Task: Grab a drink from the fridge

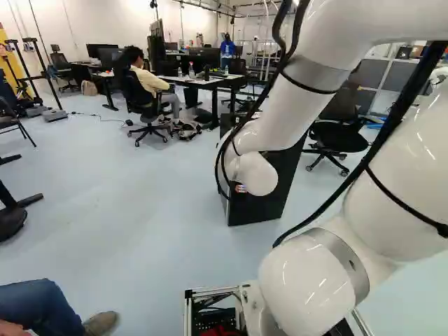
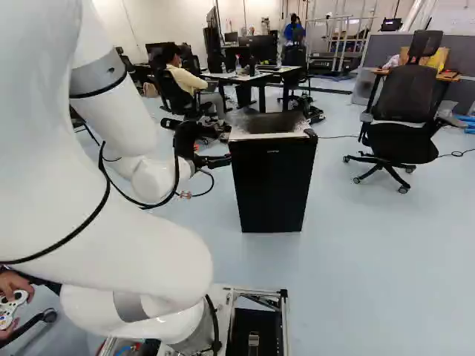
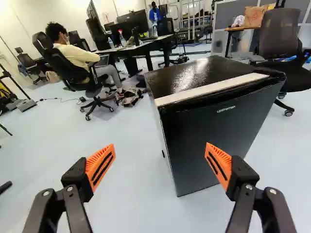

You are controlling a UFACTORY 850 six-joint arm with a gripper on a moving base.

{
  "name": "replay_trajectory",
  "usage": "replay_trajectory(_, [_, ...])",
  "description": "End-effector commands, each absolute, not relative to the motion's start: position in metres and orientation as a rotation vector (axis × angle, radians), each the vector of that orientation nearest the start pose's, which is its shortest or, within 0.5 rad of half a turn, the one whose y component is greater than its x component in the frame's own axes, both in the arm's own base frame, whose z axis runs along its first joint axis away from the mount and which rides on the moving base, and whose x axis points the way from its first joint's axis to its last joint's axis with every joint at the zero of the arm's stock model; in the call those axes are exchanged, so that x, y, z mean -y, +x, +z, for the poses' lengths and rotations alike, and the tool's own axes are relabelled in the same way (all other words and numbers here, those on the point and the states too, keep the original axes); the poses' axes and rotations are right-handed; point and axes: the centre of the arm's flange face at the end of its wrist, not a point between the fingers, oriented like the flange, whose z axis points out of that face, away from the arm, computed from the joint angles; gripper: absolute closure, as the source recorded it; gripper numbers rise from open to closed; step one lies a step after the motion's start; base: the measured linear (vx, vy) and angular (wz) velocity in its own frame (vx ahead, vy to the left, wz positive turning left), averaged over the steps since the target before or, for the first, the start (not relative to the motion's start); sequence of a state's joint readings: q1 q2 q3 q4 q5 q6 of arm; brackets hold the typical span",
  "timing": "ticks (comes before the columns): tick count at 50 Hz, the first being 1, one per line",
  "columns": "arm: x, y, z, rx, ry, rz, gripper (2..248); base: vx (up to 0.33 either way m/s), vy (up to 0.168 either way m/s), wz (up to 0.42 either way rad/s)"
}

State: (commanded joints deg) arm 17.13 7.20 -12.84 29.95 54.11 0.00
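- Left base view: the black fridge [image 1: 259, 206] stands on the floor beyond the white arm [image 1: 276, 119], which covers part of it. Dark cables [image 1: 350, 178] run along the arm and cross in front of the scene.
- Also there, an office chair [image 1: 339, 136] is at the right behind the arm. Past the fridge is a long desk [image 1: 210, 82] with bottles and monitors, with a loose heap [image 1: 187, 133] on the floor near it. At the left edge is a dark round stand base [image 1: 10, 220].
- Right base view: the fridge is near the middle, upright, its door looking shut. The gripper [image 2: 214, 146] is just beside its upper left side; I cannot tell whether they touch. The office chair stands to the right, apart from the fridge, near a small wooden table [image 2: 449, 76].
- Wrist view: the gripper [image 3: 160, 154] is wide open, its orange pads [image 3: 100, 166] far apart, with pale floor between them and nothing held. The fridge is ahead and off to one side, one finger overlapping its front. Its glossy top has a pale strip [image 3: 211, 90] along the front edge. Farther off, a backpack [image 3: 52, 77] sits on the floor and a brown bag [image 3: 254, 17] on the small wooden table.
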Motion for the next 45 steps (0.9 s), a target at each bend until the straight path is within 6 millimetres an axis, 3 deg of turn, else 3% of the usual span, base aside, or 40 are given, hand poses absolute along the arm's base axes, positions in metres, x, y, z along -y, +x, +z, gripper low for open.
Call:
replay_trajectory(16, [-0.072,0.324,0.374,-0.514,-2.479,-1.843,3,0.0,0.0,0.0])
replay_trajectory(45, [-0.102,0.345,0.349,-0.634,-2.533,-1.832,3,0.0,0.0,0.0])
